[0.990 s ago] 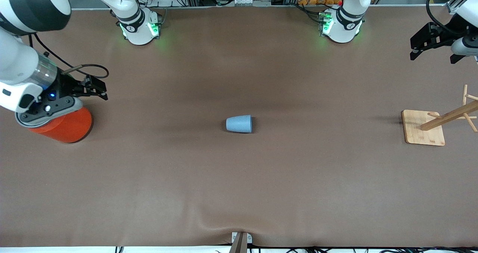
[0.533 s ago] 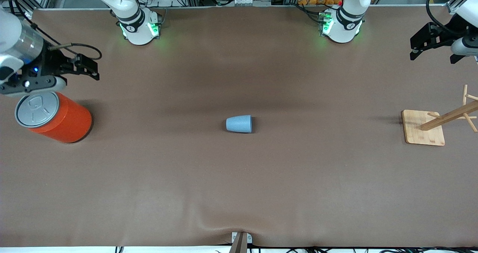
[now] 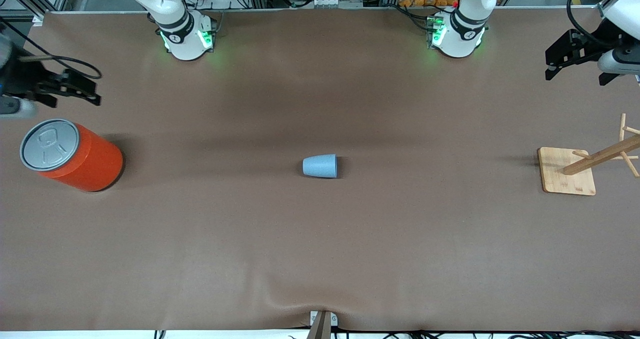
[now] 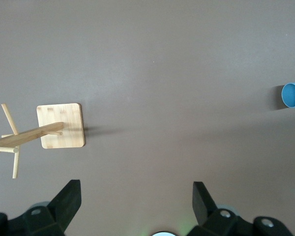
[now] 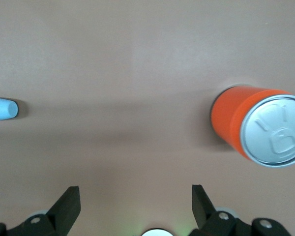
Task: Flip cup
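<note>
Since the cup (image 3: pixel 320 166) lies on its side mid-bench, long axis running between the arms' ends, mouth toward the left arm's end, it sits well apart from both tools. The left tool (image 3: pixel 575 61) and right tool (image 3: pixel 75 86) both hover spread and empty at their ends, neither clearly nearer.

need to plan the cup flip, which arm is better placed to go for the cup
Roughly even; slight lean left. The cup lies on its side mid-table, its mouth toward the left arm's end. Both open end effectors, left and right, sit at the table's ends.
</note>
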